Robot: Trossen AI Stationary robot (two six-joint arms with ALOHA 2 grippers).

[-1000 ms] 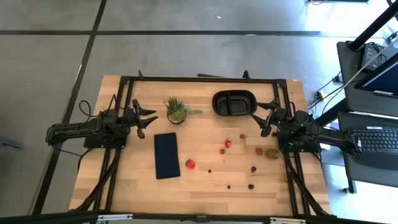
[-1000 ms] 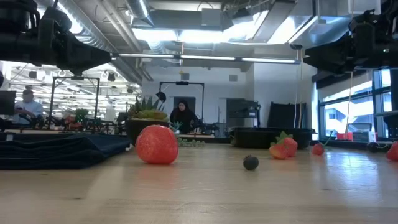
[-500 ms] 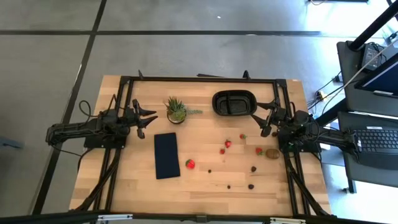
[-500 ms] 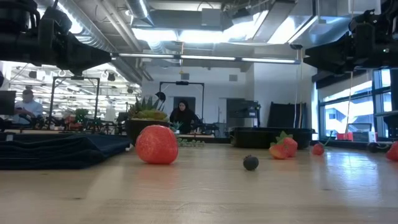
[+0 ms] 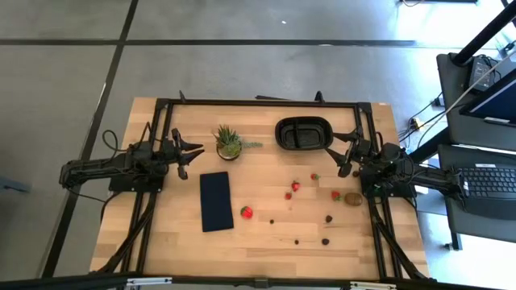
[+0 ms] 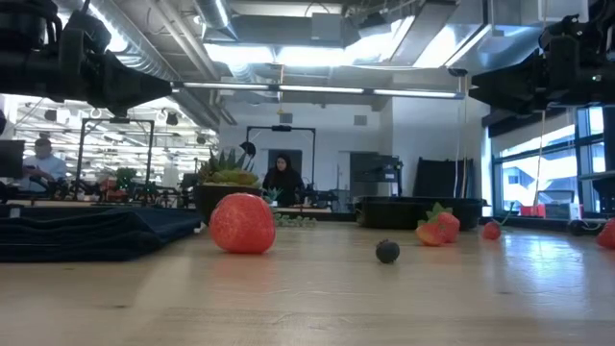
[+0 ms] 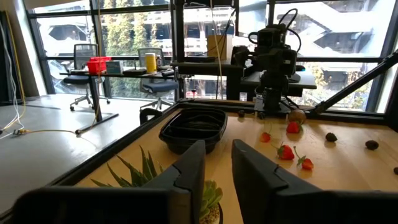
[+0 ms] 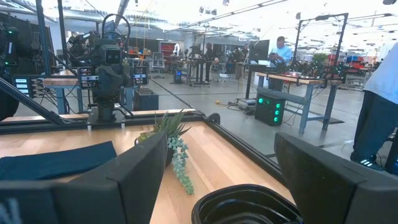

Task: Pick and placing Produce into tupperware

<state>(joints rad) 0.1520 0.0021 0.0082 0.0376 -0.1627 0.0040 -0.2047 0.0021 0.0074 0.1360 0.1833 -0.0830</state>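
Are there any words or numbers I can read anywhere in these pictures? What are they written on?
None can be read.
Black container: no label shows.
Dark pad: plain, no writing.
Potted plant: no tag shows.
Laptop beside the table: keys too small to read.
Lit panels in the room, right wrist view: only green lights, nothing readable.
Red bin on a far desk, left wrist view: too small to tell.
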